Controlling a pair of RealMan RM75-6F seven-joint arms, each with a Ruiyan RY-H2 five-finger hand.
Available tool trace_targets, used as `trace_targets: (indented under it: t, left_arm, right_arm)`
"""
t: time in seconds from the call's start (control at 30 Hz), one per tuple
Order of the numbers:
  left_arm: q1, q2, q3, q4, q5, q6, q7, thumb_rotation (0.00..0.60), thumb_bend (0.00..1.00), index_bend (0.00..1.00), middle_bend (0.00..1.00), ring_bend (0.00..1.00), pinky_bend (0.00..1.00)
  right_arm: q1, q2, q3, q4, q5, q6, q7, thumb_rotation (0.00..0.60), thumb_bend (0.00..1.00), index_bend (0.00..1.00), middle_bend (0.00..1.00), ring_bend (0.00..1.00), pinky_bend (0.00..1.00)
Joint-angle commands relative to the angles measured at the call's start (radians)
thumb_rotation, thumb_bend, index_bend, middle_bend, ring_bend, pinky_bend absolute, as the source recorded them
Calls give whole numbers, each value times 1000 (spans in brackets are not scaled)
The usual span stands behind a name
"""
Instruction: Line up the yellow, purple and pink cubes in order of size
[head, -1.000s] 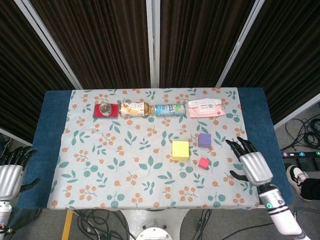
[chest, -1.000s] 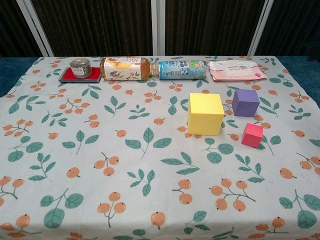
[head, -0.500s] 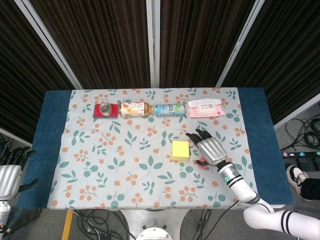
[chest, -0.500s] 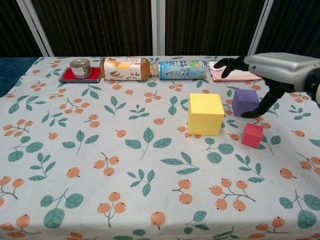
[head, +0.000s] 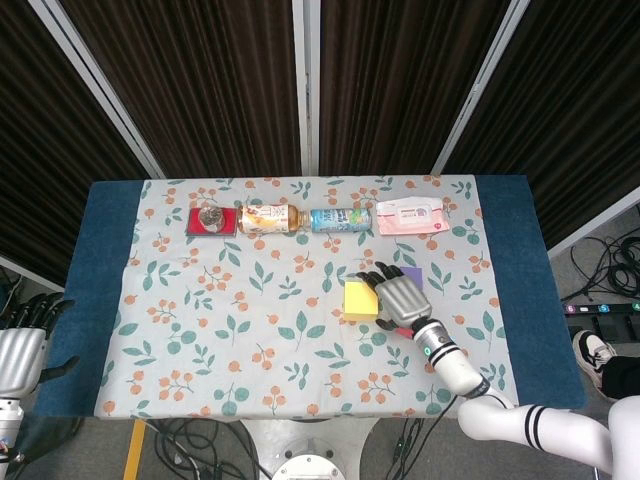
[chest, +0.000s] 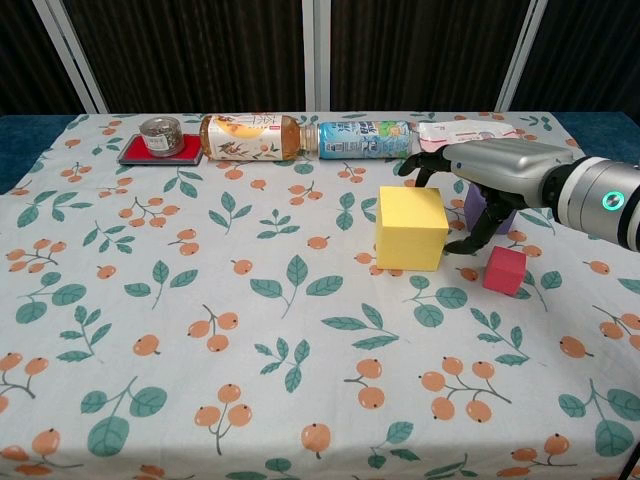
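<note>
Chest view is showing the right hand (chest: 487, 172) hovering spread and empty, yellow cube (chest: 411, 227) beside its fingers, purple cube (chest: 478, 208) behind, pink cube (chest: 504, 270) below, all awaiting lining up.

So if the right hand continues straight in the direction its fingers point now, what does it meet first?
Probably the large yellow foam cube: the right hand hovers beside it, fingers pointing over its top, though depth is unclear.
</note>
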Motion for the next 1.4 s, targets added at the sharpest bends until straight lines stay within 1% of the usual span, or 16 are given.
trace_targets:
  t: [0.03,0.1,0.17,0.33,0.5,0.7,0.87,0.97,1.17,1.3,1.4]
  left_arm:
    - [1,-1,0,2,0,0,-1,600,13,263,250,136,190]
    - [2,-1,1,4,-1,0,-2,600,13,263,250,136,191]
    - [2,-1,2,5,-1,1,-4,600,13,263,250,136,191]
    - [6,0,2,7,-3,4,-7,600,12,264,250,136,191]
    - [6,5,2,3,2,7,-6,600,13,264,250,136,190]
    - [11,8,3,-3,1,13,-1,600,13,264,250,136,190]
    - [17,8,5,0,-4,15,-5,600,13,264,250,136,191]
    - [20,7,7,6,-5,16,-9,600,12,265,250,136,191]
    - [23,6,9,18,-7,11,-27,600,13,264,250,136,191]
    - [25,4,8,26,-9,12,-36,600,13,265,250,136,191]
    - [24,0,8,31,-6,13,-39,600,13,264,251,136,191]
  right_arm:
    - [8,-18,2,18,3,12,13,600,163,217,267,42,166]
    - [12,-30,4,27,0,23,22,600,176,269,312,69,182]
    - [15,-34,6,26,-4,29,31,600,177,290,330,79,187]
    - [15,-19,15,-17,-27,49,81,600,176,295,336,82,189]
    - [63,-41,60,-29,-13,30,105,600,176,295,331,82,188]
    - [163,-133,110,48,53,-8,64,600,176,296,314,81,188]
    - [240,-222,126,154,131,-23,-1,600,176,295,295,81,189]
    - [270,-265,128,210,166,-31,-17,600,176,293,285,81,186]
    - [305,-316,128,291,204,-46,-25,600,176,237,244,64,165]
    - [306,-312,114,292,221,-52,-32,600,165,140,179,27,131]
    - [299,-293,105,269,237,-59,-29,600,153,102,147,11,108]
